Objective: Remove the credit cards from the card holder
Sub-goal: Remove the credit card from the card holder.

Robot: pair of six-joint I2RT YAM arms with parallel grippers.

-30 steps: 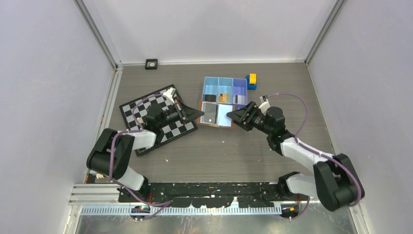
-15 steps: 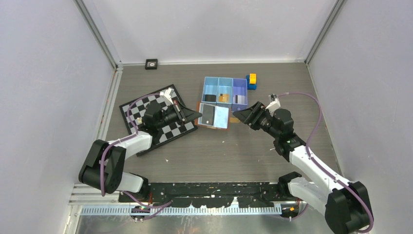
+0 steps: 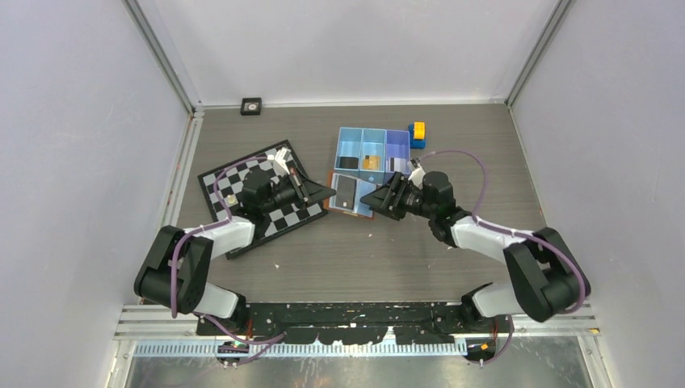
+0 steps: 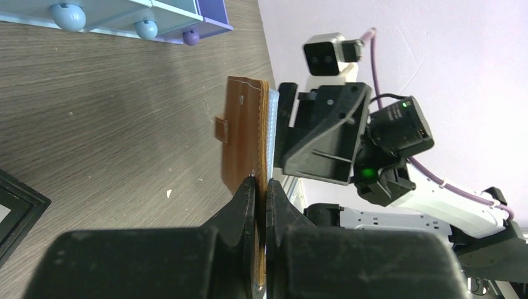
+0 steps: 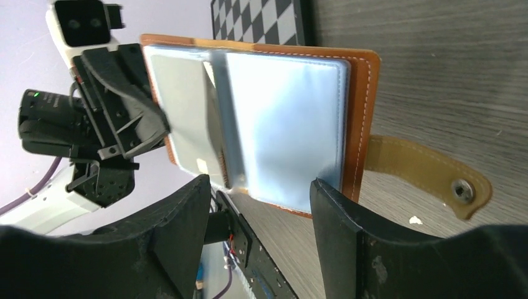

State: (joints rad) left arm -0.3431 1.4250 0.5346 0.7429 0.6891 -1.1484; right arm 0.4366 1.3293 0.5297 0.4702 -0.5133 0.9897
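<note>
Card holder [image 3: 353, 195] lies open just right of centre in the top view, right below the blue tray [image 3: 342, 143]; cannot tell if it rests on the table [image 3: 452, 129] or is lifted off it. Left gripper [image 3: 327, 191] is clamped on the holder's left edge, and in the left wrist view its fingers [image 4: 244, 202] are pinched tight on the brown cover with no gap. Right gripper [image 3: 367, 199] is over the holder's right half with jaws spread wide. The right wrist view shows both fingers [image 5: 339, 230] apart at the bottom of frame with the clear sleeves [image 5: 286, 131] ahead between them, contact cannot tell. The closure strap [image 5: 429, 171] with its snap sticks out to the right over the wood. A dark card [image 3: 345, 192] shows in the holder's left half. Tray has one card per compartment: black card [image 3: 349, 162], tan card [image 3: 371, 162], grey card [image 3: 396, 164]. Yellow-and-blue block [image 3: 418, 133] is just beside the tray's upper right corner. Chessboard [image 3: 230, 182] is under the left arm, left of centre. Small black square object [image 3: 251, 106] is at the back wall, upper left
</note>
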